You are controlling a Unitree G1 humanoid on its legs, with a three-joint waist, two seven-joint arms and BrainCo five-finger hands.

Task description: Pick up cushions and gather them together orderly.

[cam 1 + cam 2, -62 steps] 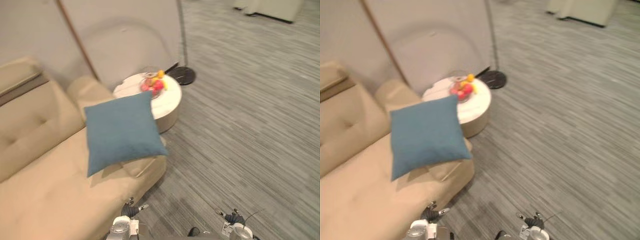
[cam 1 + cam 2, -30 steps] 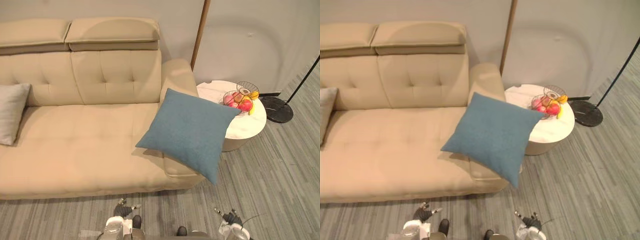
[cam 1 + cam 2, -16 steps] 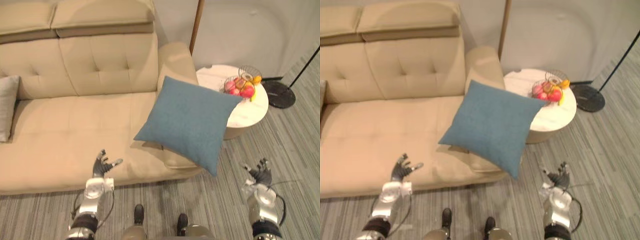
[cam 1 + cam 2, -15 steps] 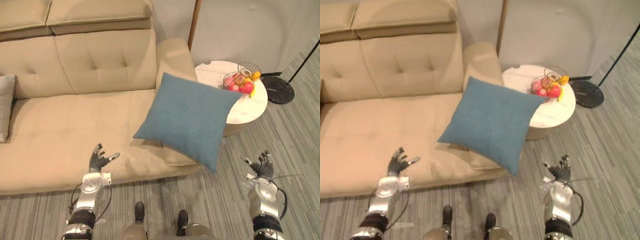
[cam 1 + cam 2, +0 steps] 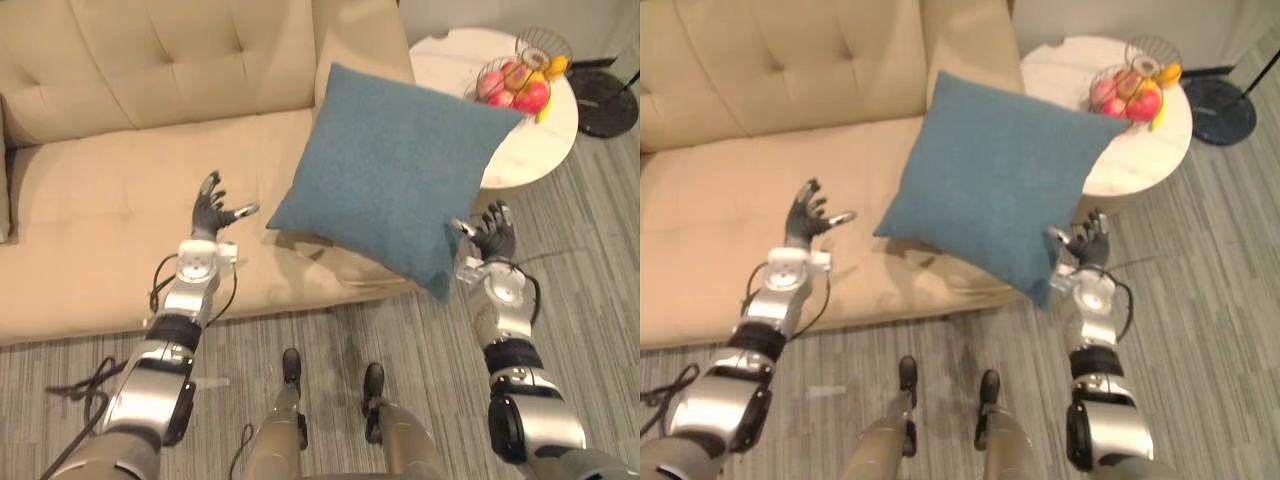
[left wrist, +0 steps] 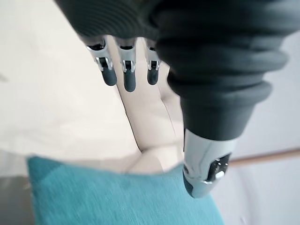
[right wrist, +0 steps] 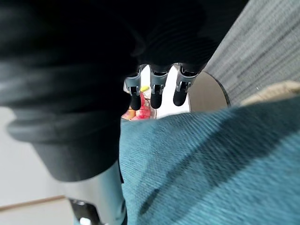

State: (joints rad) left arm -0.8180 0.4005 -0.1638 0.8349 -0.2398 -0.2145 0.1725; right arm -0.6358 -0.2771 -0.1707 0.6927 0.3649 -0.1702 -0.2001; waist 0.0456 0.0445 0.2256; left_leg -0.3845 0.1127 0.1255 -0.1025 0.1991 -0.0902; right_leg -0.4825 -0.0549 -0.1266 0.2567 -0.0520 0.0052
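A blue square cushion (image 5: 400, 165) leans tilted against the right armrest of the beige sofa (image 5: 100, 190), one corner hanging past the seat's front edge. My left hand (image 5: 212, 212) hovers open over the seat, a short way left of the cushion and apart from it; the left wrist view has the cushion (image 6: 117, 197) past its straight fingers (image 6: 124, 75). My right hand (image 5: 490, 238) is open beside the cushion's lower right corner, with the blue cloth (image 7: 211, 164) close against the thumb side. A sliver of a grey cushion (image 5: 3, 190) shows at the sofa's far left.
A round white side table (image 5: 480, 60) stands right of the armrest with a wire basket of fruit (image 5: 522, 85) on it. A black lamp base (image 5: 610, 100) sits on the grey carpet (image 5: 590, 260) beyond.
The camera has tipped down and closer to the sofa. Both arms have risen and reached forward, the left over the seat, the right up to the blue cushion's lower corner. The cushion stays put.
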